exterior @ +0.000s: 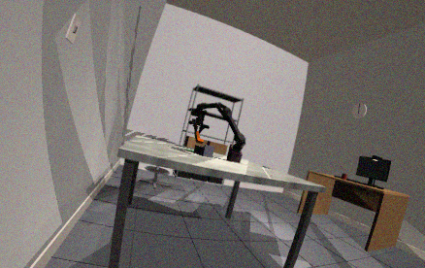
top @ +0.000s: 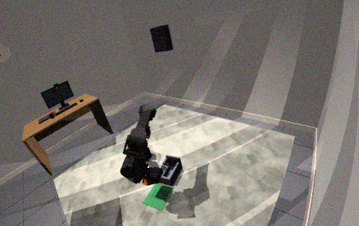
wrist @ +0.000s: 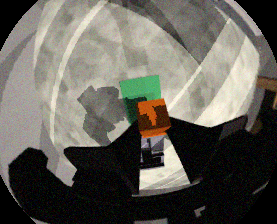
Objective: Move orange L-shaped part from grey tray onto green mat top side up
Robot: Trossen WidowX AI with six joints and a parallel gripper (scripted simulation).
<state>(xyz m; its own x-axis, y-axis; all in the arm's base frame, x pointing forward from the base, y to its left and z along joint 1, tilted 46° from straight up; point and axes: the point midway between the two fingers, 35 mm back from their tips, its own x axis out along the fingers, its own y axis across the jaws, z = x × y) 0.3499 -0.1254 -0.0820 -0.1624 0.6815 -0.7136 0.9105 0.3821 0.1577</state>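
The orange part [top: 144,182] [exterior: 199,137] [wrist: 154,111] is pinched in my gripper [exterior: 198,129] [wrist: 150,120] and hangs clear of the tray. In the exterior view it hangs steeply, its lower end bent to one side. The grey tray [top: 176,176] [exterior: 209,150] [wrist: 160,146] shows its dark pocket with no part in it; in the wrist view it lies between the fingers, below the part. The green mat [top: 152,199] [wrist: 148,85] lies flat beside the tray, partly under a shadow. In the top view the arm hides most of the gripper and part.
The tray stands as a raised block close to the mat's edge. The arm [top: 138,145] [exterior: 227,117] reaches over from its base beside the tray. The arm's shadow falls on the table top [top: 241,164] near the mat. A wooden desk [top: 62,116] with a monitor stands away from the table.
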